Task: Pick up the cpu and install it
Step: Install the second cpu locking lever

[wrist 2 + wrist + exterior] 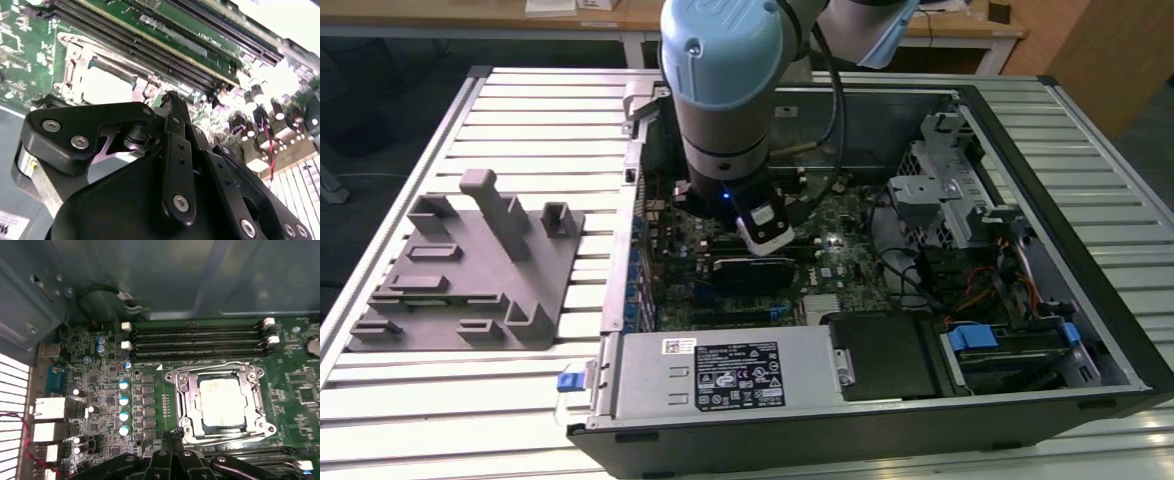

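The cpu (222, 402), a silvery-white square chip, lies flat inside the metal-framed socket (187, 390) on the green motherboard (305, 395). The second wrist view shows the cpu (105, 85) in the same socket, just beyond my fingertips. My gripper (173, 434) hangs close above the board beside the socket's corner. Its black fingers (172, 120) meet at the tip with nothing between them. In the exterior view the gripper (766, 250) reaches down into the open computer case (1067, 150) over the board's middle.
Several memory slots (200, 340) run alongside the socket. A row of capacitors (123, 407) stands on the socket's other side. Drive bays and cables (961, 230) sit at the exterior view's right, a power supply (727, 375) in front, and a grey fixture block (467, 270) on the table at the left.
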`<action>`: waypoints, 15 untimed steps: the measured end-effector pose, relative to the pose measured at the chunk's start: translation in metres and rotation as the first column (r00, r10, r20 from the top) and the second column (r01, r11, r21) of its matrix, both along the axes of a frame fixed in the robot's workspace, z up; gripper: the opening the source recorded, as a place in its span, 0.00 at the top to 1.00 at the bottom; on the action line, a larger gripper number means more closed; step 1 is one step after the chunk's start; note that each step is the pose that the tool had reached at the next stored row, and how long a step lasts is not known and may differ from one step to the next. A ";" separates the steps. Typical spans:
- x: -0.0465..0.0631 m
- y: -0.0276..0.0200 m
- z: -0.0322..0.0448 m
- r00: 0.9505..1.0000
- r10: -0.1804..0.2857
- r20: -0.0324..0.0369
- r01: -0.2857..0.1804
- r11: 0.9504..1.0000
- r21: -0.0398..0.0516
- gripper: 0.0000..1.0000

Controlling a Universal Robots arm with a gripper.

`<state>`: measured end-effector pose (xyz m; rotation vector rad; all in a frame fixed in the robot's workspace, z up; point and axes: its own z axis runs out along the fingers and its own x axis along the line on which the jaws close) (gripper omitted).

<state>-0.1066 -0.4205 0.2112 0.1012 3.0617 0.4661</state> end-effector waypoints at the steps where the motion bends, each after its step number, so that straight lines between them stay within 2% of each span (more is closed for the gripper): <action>1: 0.000 0.0000 0.0025 1.000 -0.001 0.000 0.001 1.000 0.000 0.89; 5: 0.001 0.0006 0.0074 1.000 -0.009 0.000 0.009 1.000 -0.005 0.89; 11: 0.007 0.0029 0.0087 1.000 -0.028 0.001 0.028 0.999 -0.034 0.89; 15: 0.011 0.0065 0.0088 0.999 -0.038 0.001 0.038 0.998 -0.046 0.89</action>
